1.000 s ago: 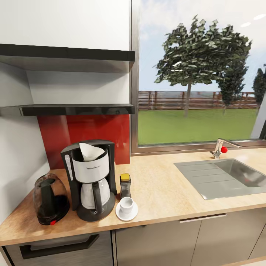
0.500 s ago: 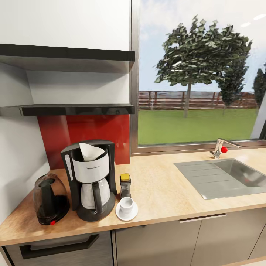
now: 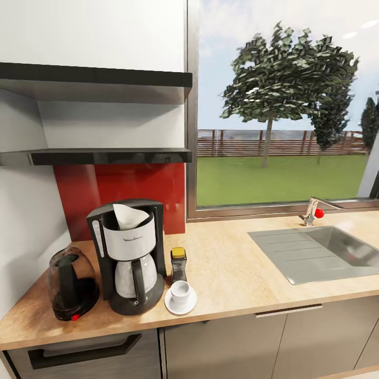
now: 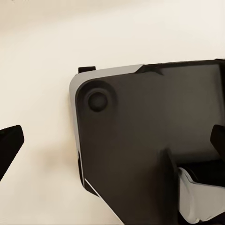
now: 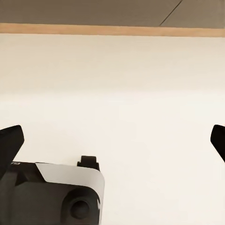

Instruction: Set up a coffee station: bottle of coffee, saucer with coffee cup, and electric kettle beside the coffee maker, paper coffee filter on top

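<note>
As far as the head view shows, the coffee station looks finished, with every piece gathered at the lower left of the frame on the table [image 3: 237,273], a long light wood-toned worktop over grey cabinet fronts. At the middle of the group stands the coffee maker [image 3: 129,255], tall and black with a pale band and a glass carafe, and the white paper coffee filter [image 3: 129,216] sits in its open top. To its left, just beside it, is the electric kettle [image 3: 71,284], rounded, dark and smoky. To its right stands the bottle of coffee [image 3: 179,265], a small brown jar with a yellow lid, and just in front of that jar lies the saucer [image 3: 171,306], close to the machine's base, with the coffee cup [image 3: 180,292] upright on it. The kitchen shelf [image 3: 105,156], a thin black board on the wall above, carries nothing that I can see. Both arms hang away from the table: in each wrist view the left hand [image 4: 112,145] and the right hand [image 5: 112,140] have their dark fingertips spread wide apart, holding nothing, over a pale floor and part of the robot's own base. By my judgement nothing is left to place.
</note>
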{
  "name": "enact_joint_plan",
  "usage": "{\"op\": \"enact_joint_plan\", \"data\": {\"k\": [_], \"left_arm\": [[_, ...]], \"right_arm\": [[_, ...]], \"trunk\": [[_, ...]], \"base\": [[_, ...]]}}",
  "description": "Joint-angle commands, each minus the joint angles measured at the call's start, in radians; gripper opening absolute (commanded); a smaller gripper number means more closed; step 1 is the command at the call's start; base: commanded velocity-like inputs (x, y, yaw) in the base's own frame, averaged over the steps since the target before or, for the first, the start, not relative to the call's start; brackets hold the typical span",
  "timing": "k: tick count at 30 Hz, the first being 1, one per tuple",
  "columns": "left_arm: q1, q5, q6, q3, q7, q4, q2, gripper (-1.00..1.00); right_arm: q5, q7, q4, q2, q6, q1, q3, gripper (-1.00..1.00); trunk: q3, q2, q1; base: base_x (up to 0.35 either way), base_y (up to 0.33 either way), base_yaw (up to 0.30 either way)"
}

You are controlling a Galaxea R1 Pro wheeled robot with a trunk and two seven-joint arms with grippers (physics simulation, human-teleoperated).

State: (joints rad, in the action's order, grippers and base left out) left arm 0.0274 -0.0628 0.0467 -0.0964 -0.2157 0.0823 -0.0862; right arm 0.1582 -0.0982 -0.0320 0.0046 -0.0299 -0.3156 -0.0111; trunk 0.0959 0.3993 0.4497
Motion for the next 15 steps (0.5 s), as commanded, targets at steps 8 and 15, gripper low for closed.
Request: {"op": "enact_joint_plan", "data": {"k": [8,15], "left_arm": [[0.001,-0.006,0.004,-0.011,-0.002,-0.002,-0.001,1.00],[0.001,-0.005,0.004,-0.009,-0.002,-0.001,0.000,1.00]], "right_arm": [[0.009,-0.005,0.001,0.001,-0.002,0.000,-0.002,1.00],[0.009,-0.005,0.001,0.001,-0.002,0.000,-0.001,1.00]], "trunk": [[0.000,0.001,0.000],[0.000,0.001,0.000]], "base": [[0.000,0.000,0.000],[0.000,0.000,0.000]]}}
